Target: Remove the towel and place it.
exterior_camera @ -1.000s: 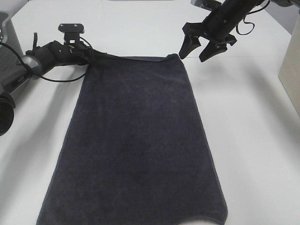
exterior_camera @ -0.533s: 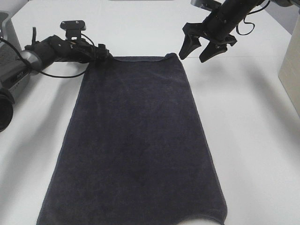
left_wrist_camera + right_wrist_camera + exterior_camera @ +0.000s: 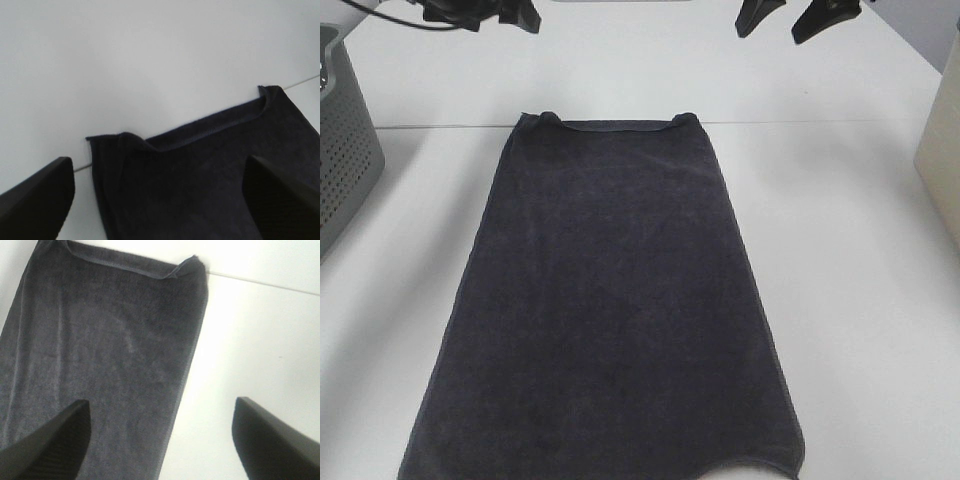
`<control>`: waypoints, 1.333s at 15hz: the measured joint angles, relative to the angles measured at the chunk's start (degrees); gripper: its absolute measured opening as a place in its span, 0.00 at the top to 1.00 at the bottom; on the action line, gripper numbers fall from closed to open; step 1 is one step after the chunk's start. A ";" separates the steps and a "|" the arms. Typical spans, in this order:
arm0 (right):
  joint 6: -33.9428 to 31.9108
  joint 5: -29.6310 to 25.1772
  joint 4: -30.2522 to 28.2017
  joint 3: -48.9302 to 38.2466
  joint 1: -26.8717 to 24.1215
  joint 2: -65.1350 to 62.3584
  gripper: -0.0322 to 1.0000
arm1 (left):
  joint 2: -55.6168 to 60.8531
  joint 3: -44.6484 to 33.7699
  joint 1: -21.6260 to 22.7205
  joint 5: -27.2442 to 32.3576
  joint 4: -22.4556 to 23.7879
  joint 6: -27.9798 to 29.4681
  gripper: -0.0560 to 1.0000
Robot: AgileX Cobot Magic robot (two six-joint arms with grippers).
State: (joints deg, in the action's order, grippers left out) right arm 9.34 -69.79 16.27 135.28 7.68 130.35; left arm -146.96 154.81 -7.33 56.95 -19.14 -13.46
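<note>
The dark navy towel point(image 3: 610, 300) lies flat and spread lengthwise down the middle of the white table point(image 3: 860, 300), its far hem slightly curled at both corners. My left gripper point(image 3: 485, 14) hangs high above the table beyond the towel's far left corner, open and empty. In the left wrist view point(image 3: 160, 210) its fingers point(image 3: 35, 200) stand wide apart over that corner of the towel point(image 3: 210, 170). My right gripper point(image 3: 783, 18) is raised beyond the far right corner, open and empty. The right wrist view point(image 3: 160, 440) looks down on the towel point(image 3: 100, 350).
A grey perforated basket point(image 3: 345, 140) stands at the table's left edge. A beige box point(image 3: 942, 130) stands at the right edge. A seam line point(image 3: 820, 122) crosses the table at the towel's far hem.
My left gripper has let go of the towel's far left corner. Both arms have risen and pulled back to the top of the view. The towel lies still.
</note>
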 joint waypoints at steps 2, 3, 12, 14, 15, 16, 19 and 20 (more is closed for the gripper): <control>-1.66 0.00 -2.23 0.00 -0.17 -4.30 0.24 | 6.19 0.06 0.92 8.71 2.41 3.21 0.14; -2.75 0.00 -2.64 0.00 -0.69 -6.36 0.24 | 8.59 0.06 2.01 11.34 2.92 4.93 0.14; -5.90 0.11 -1.15 -40.05 -7.39 -42.00 0.24 | 39.88 -37.30 10.83 12.26 11.97 10.37 0.14; -5.67 0.06 -1.20 -58.67 -7.39 -58.96 0.24 | 55.12 -58.96 10.83 11.52 15.41 11.00 0.14; -5.67 0.06 -1.38 -62.28 -7.39 -62.40 0.24 | 62.97 -67.44 10.83 9.91 16.96 12.15 0.14; -5.73 0.00 -1.83 -68.93 -7.39 -69.10 0.24 | 71.56 -75.17 10.83 8.42 18.62 13.98 0.14; -7.28 0.00 -2.98 -83.65 -7.39 -86.97 0.24 | 91.39 -89.32 10.83 5.67 22.12 15.99 0.14; -7.33 -0.11 -4.07 -87.55 -7.39 -93.74 0.24 | 96.66 -92.30 10.83 5.44 22.40 16.39 0.14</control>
State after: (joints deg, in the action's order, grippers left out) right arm 2.01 -69.90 12.20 47.73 0.29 36.61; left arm -50.31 62.51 3.50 62.40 3.27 2.92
